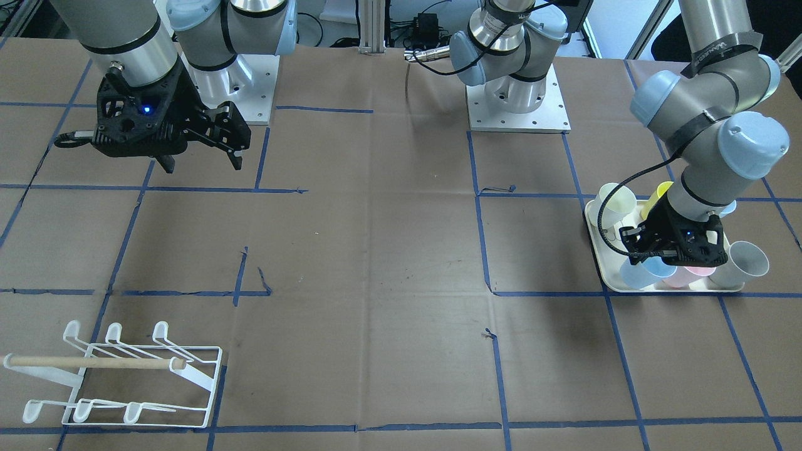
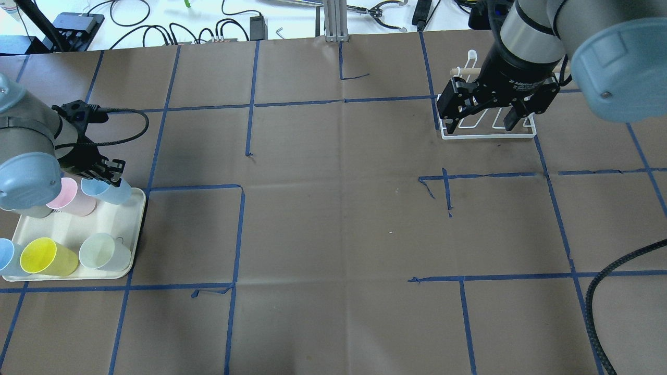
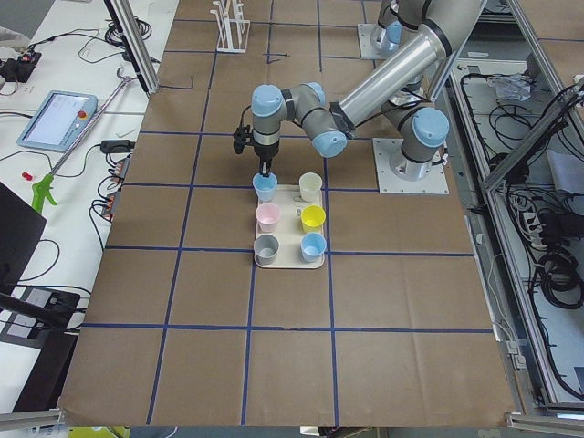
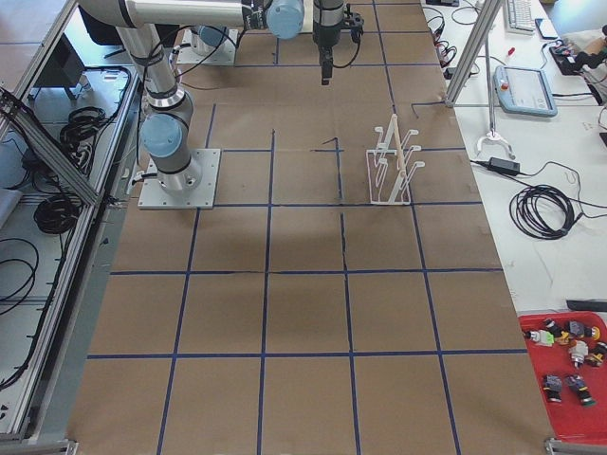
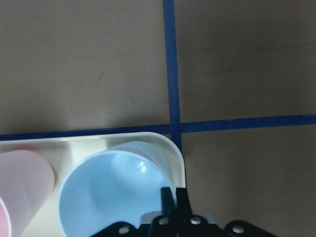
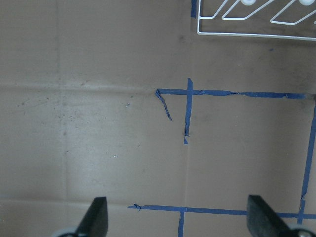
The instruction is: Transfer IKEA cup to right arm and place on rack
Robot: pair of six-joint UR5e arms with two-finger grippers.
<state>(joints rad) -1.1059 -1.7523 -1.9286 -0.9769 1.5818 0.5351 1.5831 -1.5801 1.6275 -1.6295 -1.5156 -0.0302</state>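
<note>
Rim pinch at one end of the worktop
The right arm hangs by the rack, jaws wide and empty. The left arm is down at the tray, jaws nearly closed on the rim of the pale blue cup in its corner. So thin a pinch could let it swing, slip, or knock the pink cup beside it.

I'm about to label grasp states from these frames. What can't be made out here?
Whether the left gripper holds the blue cup: the wrist view shows the fingers at the rim but not whether they grip it, and in the front view its own body hides them.
Most of the rack: overhead, the right gripper covers it.
Nearly all the grey cup: overhead, the left arm covers it.
</note>
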